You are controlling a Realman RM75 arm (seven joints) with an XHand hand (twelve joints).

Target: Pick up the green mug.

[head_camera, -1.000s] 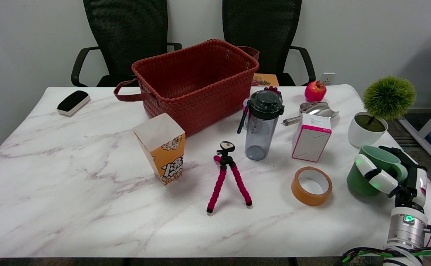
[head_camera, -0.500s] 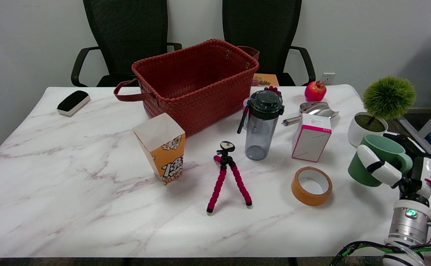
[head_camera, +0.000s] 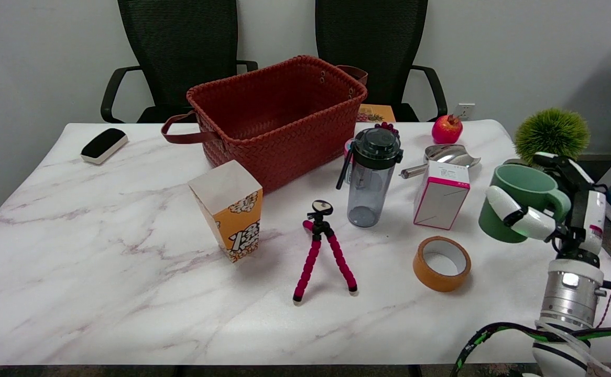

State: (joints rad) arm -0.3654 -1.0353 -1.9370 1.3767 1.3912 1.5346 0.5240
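The green mug hangs above the table's right side, slightly tilted, its open mouth up. My right hand grips it: one white finger crosses the mug's front wall and other fingers wrap behind it by the handle. The wrist rises from the picture's lower right. The mug's base is clear of the marble top, and it hides most of the white plant pot behind it.
Near the mug are a roll of orange tape, a pink-and-white carton, a green ball plant, a metal scoop and a dark bottle. Further left stand a pink tripod, a popcorn box and a red basket.
The hand has lifted the mug off the table, carrying it up and a little left, so it now covers the plant pot.
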